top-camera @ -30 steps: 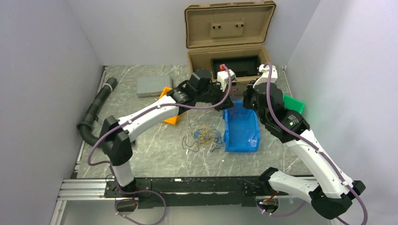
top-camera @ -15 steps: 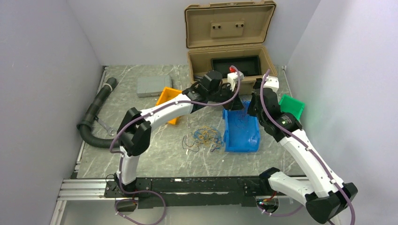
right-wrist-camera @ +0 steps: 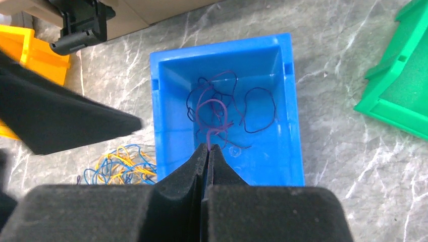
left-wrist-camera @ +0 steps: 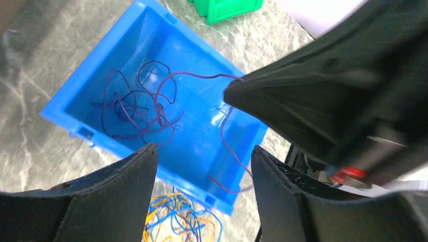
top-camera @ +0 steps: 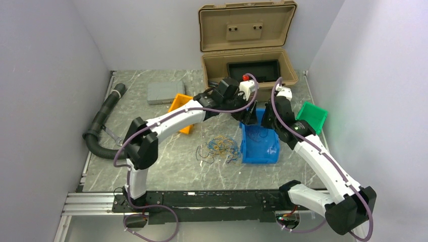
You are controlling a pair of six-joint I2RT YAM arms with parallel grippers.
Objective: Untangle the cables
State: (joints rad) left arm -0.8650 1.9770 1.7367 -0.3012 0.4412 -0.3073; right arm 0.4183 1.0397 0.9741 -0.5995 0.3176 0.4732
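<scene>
Two arms on station. The left hand [left-wrist-camera: 203, 151] has its fingers spread wide with nothing between them, poised over the blue bin [right-wrist-camera: 275, 161]. The right hand [right-wrist-camera: 207, 148] has its pads pressed together, pinching one purple strand [right-wrist-camera: 207, 137] that rises from the bin floor.

The cables [top-camera: 222, 146] lie in two lots:
- One loose heap of purple and dark strands [right-wrist-camera: 217, 108] is inside the blue bin; the number of strands cannot be determined.
- One tangle of yellow and blue wires [right-wrist-camera: 118, 166] is on the tabletop [top-camera: 166, 166], just beside the bin's left wall.

Bins number three: one blue, one orange bin [top-camera: 177, 102] and one green bin [top-camera: 313, 115]. One tan case [top-camera: 247, 30] stands at the far edge, lid up. One grey box [top-camera: 161, 92]. One black hose [top-camera: 103, 118] runs along the left edge.
</scene>
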